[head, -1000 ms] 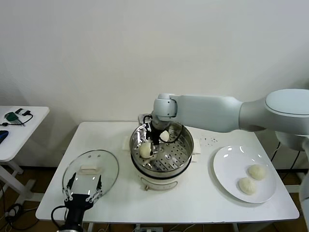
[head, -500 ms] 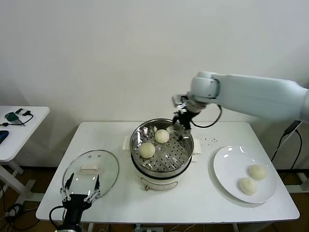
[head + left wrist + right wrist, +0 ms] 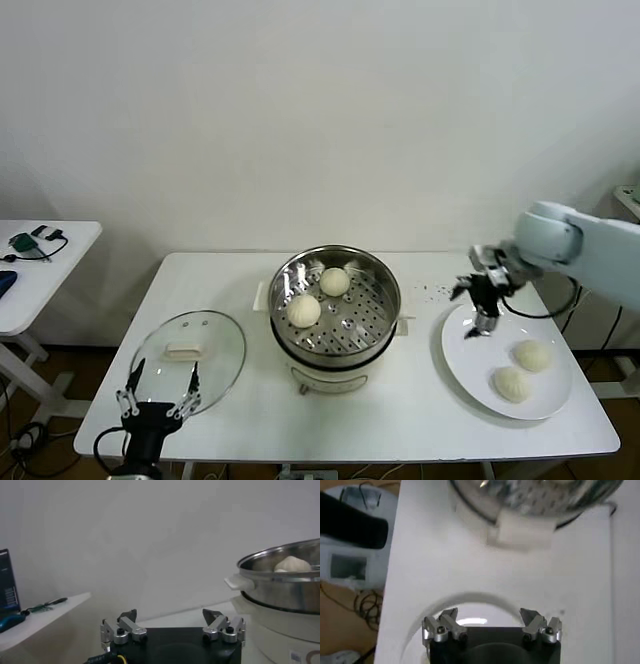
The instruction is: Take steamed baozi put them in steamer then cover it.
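Observation:
The steel steamer (image 3: 381,316) stands mid-table with two baozi on its perforated tray, one (image 3: 304,310) at its left and one (image 3: 335,282) toward the back. Two more baozi (image 3: 532,356) (image 3: 511,384) lie on the white plate (image 3: 470,345) at the right. My right gripper (image 3: 481,305) is open and empty, hovering over the plate's left edge; the plate rim (image 3: 420,621) and the steamer's handle (image 3: 521,532) show in its wrist view. The glass cover (image 3: 226,345) lies flat at the left. My left gripper (image 3: 157,392) is open and empty at the table's front left, just in front of the cover.
A white side table (image 3: 40,275) with small items stands at the far left. The steamer's side and handle (image 3: 240,582) show in the left wrist view. The wall runs right behind the table.
My right arm left a baozi in the steamer, then swung right from the steamer's back rim to above the plate's left edge. The left gripper has barely moved.

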Tool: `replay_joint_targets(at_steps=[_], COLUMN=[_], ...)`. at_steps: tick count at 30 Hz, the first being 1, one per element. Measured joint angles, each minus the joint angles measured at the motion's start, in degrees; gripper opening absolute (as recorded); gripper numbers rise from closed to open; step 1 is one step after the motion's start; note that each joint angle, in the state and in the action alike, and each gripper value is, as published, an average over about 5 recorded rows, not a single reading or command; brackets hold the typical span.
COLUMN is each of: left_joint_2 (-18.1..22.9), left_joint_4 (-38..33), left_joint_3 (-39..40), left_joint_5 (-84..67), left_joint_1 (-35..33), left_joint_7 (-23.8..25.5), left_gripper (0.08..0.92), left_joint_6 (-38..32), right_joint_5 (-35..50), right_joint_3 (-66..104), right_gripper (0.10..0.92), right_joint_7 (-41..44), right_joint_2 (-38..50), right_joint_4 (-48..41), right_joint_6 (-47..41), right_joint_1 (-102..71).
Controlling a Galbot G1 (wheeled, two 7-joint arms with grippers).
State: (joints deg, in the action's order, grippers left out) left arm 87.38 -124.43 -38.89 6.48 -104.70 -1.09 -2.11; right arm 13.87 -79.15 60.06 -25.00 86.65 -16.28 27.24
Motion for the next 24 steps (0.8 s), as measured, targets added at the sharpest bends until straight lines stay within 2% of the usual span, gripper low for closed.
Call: replay_joint_targets(at_steps=[10, 24], left_joint_2=[0.6, 0.8], left_joint_4=[0.2, 1.1], left_joint_3=[-0.3, -0.8], left_joint_5=[0.1, 0.1], left_joint_1=[-0.7, -0.6], left_joint_7=[-0.3, -0.5], left_gripper=[0.823, 0.823], left_joint_6=[0.0, 0.0], right_joint_5=[-7.7, -12.6], right_joint_3=[9.6, 16.7], right_gripper=[0.823, 0.823], right_joint_7=[0.3, 0.4], right_joint_2=[2.5, 0.5], right_joint_4=[-3.8, -9.2], right_joint_6=[1.9, 3.1], right_joint_1=[-13.8, -23.6])
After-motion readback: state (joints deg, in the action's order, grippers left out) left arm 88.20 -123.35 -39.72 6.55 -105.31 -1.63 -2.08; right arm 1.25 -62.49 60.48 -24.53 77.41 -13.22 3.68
